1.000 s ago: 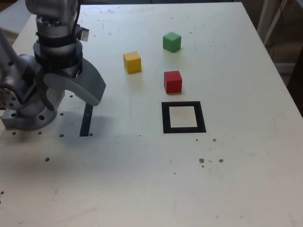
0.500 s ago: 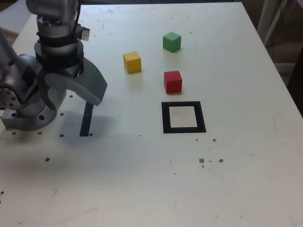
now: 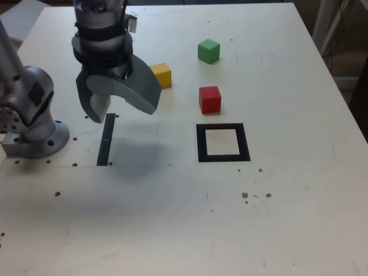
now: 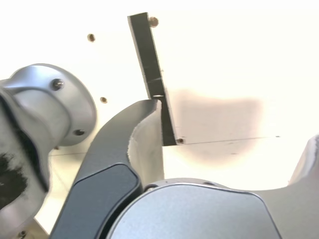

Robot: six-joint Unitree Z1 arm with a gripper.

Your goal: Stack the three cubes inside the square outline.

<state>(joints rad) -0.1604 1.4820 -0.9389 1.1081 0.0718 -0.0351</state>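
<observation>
From the exterior view's left: the gripper (image 3: 123, 106) hangs over the black strip (image 3: 105, 141), fingers spread and empty. Next come the yellow cube (image 3: 162, 75), the red cube (image 3: 210, 99) just beyond the square outline (image 3: 223, 142), and the green cube (image 3: 209, 50) (all apart).

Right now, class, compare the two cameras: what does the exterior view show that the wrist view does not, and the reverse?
Only the exterior view shows the red cube, yellow cube, green cube and the square outline, all apart and none stacked. Only the wrist view shows the close underside of the gripper, its jaws spread wide with nothing between. Both share the gripper, the narrow black strip, the arm's base and the pale table.
</observation>
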